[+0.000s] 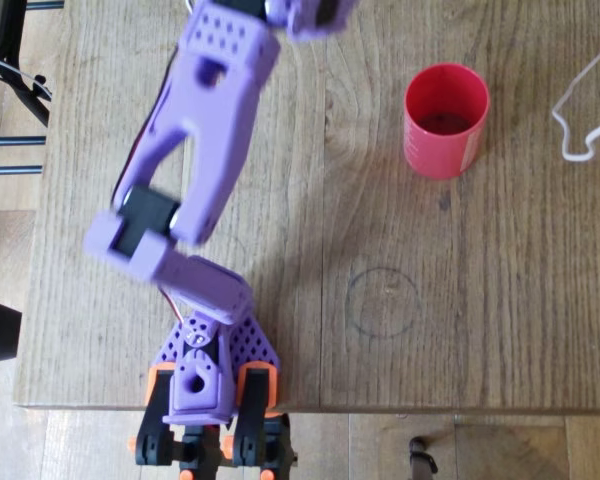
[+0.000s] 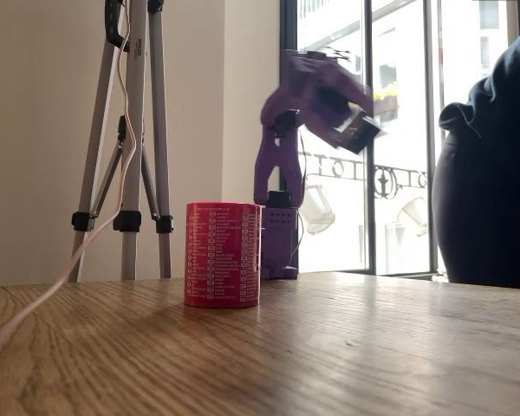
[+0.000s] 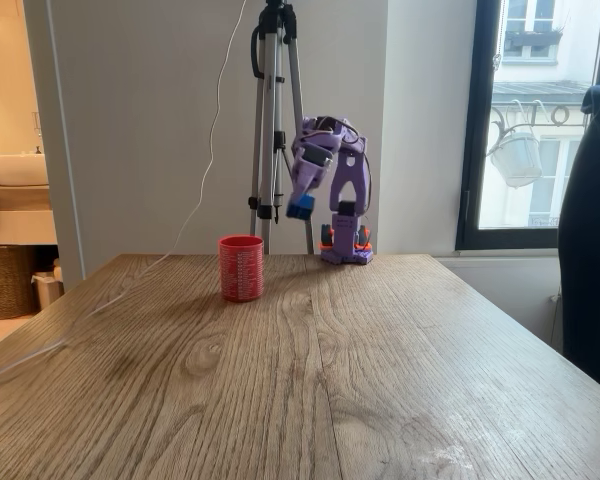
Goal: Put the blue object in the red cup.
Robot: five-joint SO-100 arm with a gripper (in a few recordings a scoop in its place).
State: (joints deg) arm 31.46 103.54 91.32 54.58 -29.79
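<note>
Jaws clamped on the blue object [image 3: 301, 207], held aloft above the tabletop [image 3: 380, 350] — to the right of the red cup [image 3: 241, 268] in that fixed view, not yet over it. Risk: brick slipping in transit or clipping the cup's rim — narrow opening, little tolerance

Purple arm [image 3: 332, 170] raised, its pincer [image 3: 302, 203] clamped, pointing down.
</note>
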